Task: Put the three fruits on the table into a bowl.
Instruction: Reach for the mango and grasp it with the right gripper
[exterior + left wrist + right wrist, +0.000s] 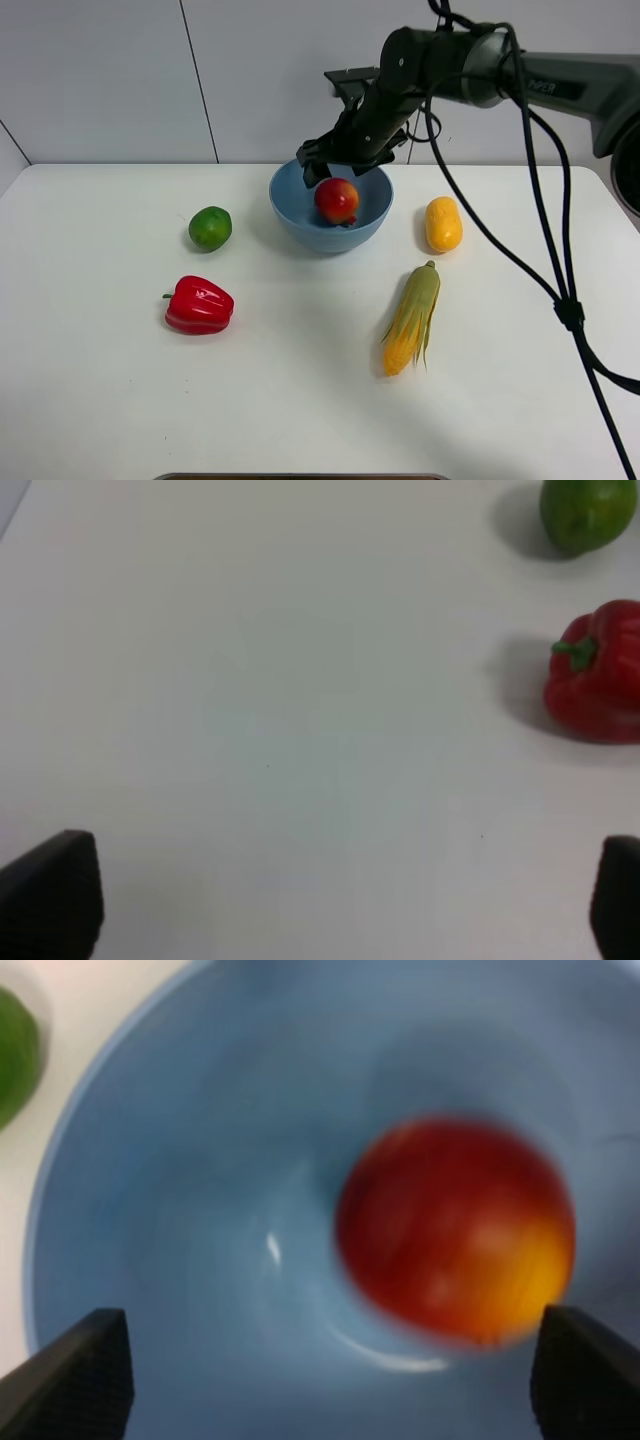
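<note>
The round red fruit (337, 200) lies inside the light-blue bowl (300, 215) at the back middle of the white table (300, 400). In the right wrist view the fruit (455, 1230) looks blurred inside the bowl (200, 1210). My right gripper (345, 165) hangs open just above the bowl's far rim, holding nothing. The green lime (210, 228) lies left of the bowl and the yellow-orange oblong fruit (443, 223) right of it. My left gripper (330, 900) is open over bare table; the lime (588, 515) shows in its view.
A red bell pepper (199, 305) lies at the front left, also in the left wrist view (598, 672). A corn cob with green husk (411, 318) lies in front of the yellow-orange fruit. The right arm's black cables hang down the right side.
</note>
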Tool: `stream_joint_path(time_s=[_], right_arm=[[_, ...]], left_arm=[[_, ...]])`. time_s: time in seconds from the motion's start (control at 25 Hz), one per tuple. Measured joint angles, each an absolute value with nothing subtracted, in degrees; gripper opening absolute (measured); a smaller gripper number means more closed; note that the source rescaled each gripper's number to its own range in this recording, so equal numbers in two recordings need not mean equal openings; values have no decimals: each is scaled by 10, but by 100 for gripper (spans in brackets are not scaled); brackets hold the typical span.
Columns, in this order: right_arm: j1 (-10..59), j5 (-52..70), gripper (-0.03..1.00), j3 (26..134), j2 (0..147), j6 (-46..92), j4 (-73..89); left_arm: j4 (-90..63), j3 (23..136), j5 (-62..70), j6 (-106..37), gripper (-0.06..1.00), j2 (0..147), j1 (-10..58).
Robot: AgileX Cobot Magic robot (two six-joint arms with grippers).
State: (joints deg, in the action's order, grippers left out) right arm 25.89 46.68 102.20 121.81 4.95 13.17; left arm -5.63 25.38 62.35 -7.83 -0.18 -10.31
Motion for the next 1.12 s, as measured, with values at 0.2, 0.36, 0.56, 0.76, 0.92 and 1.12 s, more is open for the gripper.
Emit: stream_joint_path(time_s=[0.2,0.36,0.56,0.76,0.92,1.12], right_arm=[[209,564,61,1087,1195,9,102],[161,617,61,1095,1188,-5,77],[113,674,61,1095,1188,-23,61],[85,694,61,1093,1188,-37,54],[82,699,61,1080,1189,-54,32],[82,700,61,1079,1221,-57,38]], left_arm=[[-56,254,624,-78,100,-2,-103],[-56,254,624,-78,100,-2,-103],[-56,254,624,-78,100,-2,-103],[-56,254,624,-78,100,-2,-103],[-56,254,624,-78,100,-2,-103],[-56,254,624,-78,100,-2,-103]])
